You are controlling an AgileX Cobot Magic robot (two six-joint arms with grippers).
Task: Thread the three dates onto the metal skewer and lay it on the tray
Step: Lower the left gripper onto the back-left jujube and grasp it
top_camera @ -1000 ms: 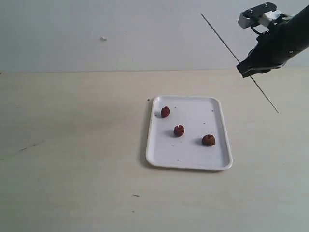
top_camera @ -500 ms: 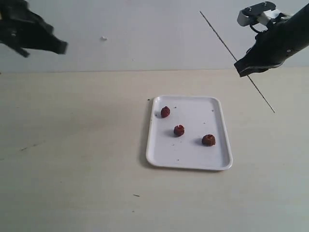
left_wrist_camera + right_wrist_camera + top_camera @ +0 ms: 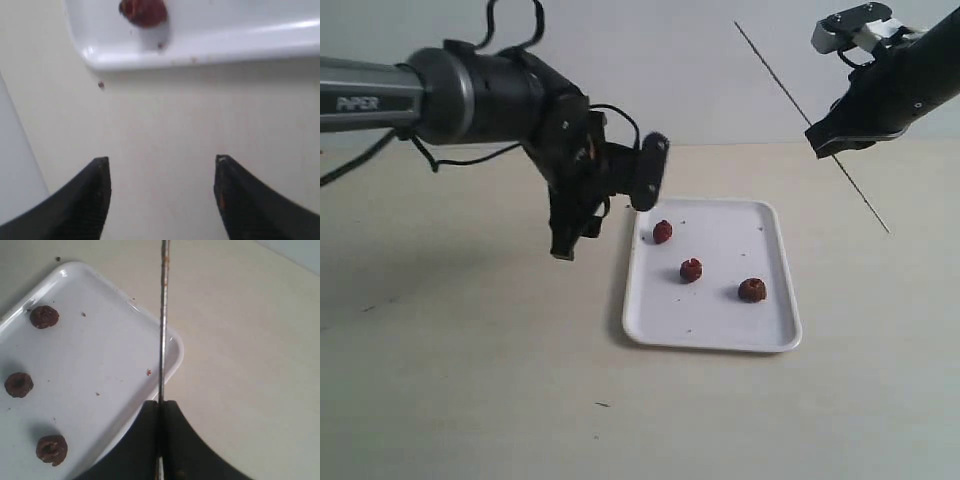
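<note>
Exterior view: three dates (image 3: 691, 269) lie apart in a slanting row on the tray (image 3: 720, 343), which sits on the counter (image 3: 470, 380). The left gripper (image 3: 607, 208) hovers just beside the tray's far left corner. Its fingers (image 3: 95, 195) are spread wide and hold nothing, and the nearest date (image 3: 143, 10) lies ahead of them. The right gripper (image 3: 832, 140) hangs high to the tray's right, fingers pinched tight on the skewer (image 3: 790, 98), which slants through the air with both ends free.

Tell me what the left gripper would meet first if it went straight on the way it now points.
Probably the bare table, short of the tray; the nearest date lies beyond. Depth is unclear.
</note>
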